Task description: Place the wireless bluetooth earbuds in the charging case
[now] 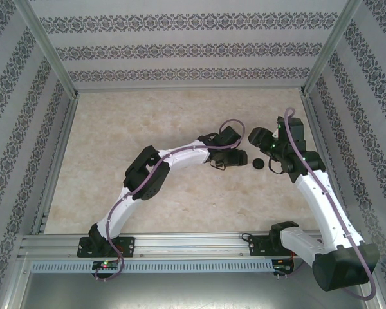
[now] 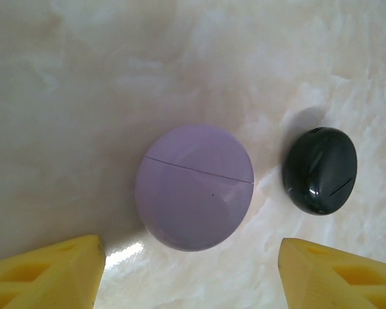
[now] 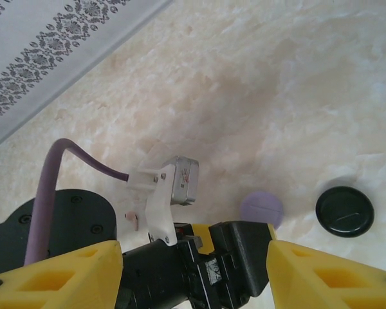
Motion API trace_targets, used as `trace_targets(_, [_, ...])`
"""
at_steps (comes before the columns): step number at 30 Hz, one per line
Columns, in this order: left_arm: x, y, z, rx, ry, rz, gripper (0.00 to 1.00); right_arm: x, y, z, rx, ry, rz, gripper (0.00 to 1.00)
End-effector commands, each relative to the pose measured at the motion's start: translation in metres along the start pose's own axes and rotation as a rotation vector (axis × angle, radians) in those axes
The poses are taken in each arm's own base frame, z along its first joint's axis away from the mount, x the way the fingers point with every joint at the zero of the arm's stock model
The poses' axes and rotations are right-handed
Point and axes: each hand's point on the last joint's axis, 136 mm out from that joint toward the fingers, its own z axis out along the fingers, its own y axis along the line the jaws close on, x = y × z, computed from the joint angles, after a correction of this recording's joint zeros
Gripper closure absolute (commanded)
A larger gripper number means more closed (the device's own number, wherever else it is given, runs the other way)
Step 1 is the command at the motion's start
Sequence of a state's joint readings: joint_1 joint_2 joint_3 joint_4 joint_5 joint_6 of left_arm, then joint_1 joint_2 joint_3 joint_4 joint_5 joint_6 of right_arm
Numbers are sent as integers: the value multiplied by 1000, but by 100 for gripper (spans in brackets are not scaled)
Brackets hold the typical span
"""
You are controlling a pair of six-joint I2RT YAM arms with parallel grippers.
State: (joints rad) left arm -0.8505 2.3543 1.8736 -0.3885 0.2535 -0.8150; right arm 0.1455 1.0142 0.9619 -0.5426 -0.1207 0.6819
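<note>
Where both arms meet over the surface (image 1: 116, 129), the left hand (image 1: 224, 162) and right hand (image 1: 271, 158) flank a black case (image 1: 258, 163). Left wrist: fingers (image 2: 51, 273) gape, empty, with the purple charging case (image 2: 194, 187) closed just ahead. Right wrist: fingers (image 3: 58, 277) spread, gripping nothing.

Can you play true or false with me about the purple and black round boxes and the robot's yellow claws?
1. The purple case is shut. True.
2. The black case sits on top of the purple one. False: it lies beside it on the table, with a gap between them.
3. The left gripper is squeezing the purple case. False: its yellow fingers stand wide apart and the case lies free just ahead of them.
4. The right gripper is open, with nothing held. True.
5. Both cases are round. True.
</note>
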Motion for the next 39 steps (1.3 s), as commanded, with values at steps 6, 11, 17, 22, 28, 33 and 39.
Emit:
trace_targets(6, [-19, 1, -95, -71, -200, 137, 27, -12, 9, -17, -22, -39, -14, 38])
trace_targets(11, [-29, 16, -164, -137, -355, 179, 23, 8, 12, -5, -40, 36, -39, 38])
trace_targets(17, [-43, 68, -232, -223, -490, 131, 19, 66, 35, 23, -31, 172, -142, 37])
trace_targets(22, [-56, 126, -293, -260, -612, 21, 11, 124, 64, 42, -18, 261, -239, 36])
trace_targets(28, [-57, 191, -367, -301, -778, -107, 1, 189, 109, 66, 4, 346, -368, 33])
trace_targets(33, [-59, 225, -413, -313, -909, -199, 1, 237, 146, 85, 16, 418, -446, 26])
trace_targets(39, [-62, 263, -448, -273, -1009, -374, 1, 289, 183, 107, 35, 500, -508, 26])
